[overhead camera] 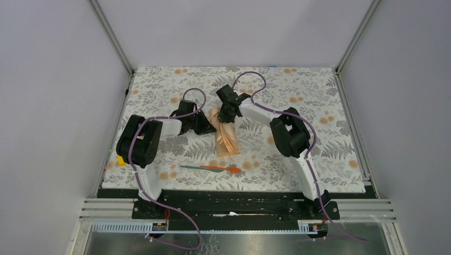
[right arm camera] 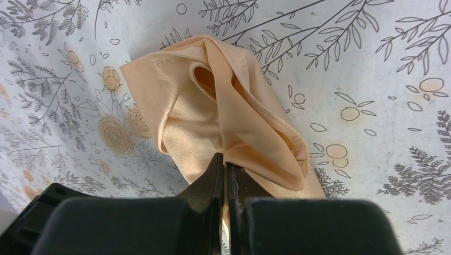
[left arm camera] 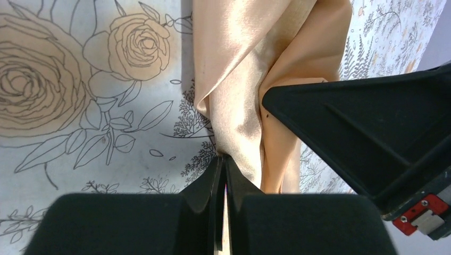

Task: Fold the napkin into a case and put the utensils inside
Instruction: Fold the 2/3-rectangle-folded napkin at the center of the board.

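Observation:
The peach-orange napkin (overhead camera: pixel 226 135) lies folded into a narrow strip on the floral tablecloth, its far end lifted and bunched. My left gripper (overhead camera: pixel 208 121) is shut on the napkin's left edge (left arm camera: pixel 234 122) at that far end. My right gripper (overhead camera: pixel 227 111) is shut on a fold of the napkin (right arm camera: pixel 234 122) from above; its black body shows in the left wrist view (left arm camera: pixel 367 127). The teal-green utensil (overhead camera: pixel 199 167) and the orange-red utensil (overhead camera: pixel 230 169) lie partly side by side on the cloth, nearer than the napkin and apart from it.
A small yellow block (overhead camera: pixel 121 160) sits at the tablecloth's left edge beside the left arm. The grey floral tablecloth (overhead camera: pixel 330 149) covers the table, with frame posts and walls around it.

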Robot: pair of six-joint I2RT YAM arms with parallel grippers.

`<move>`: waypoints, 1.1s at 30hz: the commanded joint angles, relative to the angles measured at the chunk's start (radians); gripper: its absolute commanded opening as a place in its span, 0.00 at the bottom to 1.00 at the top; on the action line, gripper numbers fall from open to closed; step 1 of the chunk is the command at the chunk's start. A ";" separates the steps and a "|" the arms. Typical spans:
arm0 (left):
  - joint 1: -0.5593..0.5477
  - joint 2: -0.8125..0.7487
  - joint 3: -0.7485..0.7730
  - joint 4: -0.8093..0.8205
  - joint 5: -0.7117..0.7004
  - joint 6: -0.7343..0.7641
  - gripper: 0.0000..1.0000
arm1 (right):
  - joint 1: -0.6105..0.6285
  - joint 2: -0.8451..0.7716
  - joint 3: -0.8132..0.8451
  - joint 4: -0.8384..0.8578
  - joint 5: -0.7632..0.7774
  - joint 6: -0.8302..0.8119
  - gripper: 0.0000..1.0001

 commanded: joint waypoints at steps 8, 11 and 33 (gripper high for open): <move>-0.004 0.015 -0.031 -0.026 -0.074 0.031 0.05 | -0.002 -0.062 0.037 0.040 -0.035 0.094 0.00; -0.004 -0.003 -0.041 -0.030 -0.081 0.033 0.05 | -0.002 -0.074 0.039 0.039 -0.028 0.105 0.00; -0.003 -0.183 -0.054 -0.197 -0.148 0.075 0.19 | -0.003 -0.018 -0.160 0.219 -0.041 0.209 0.00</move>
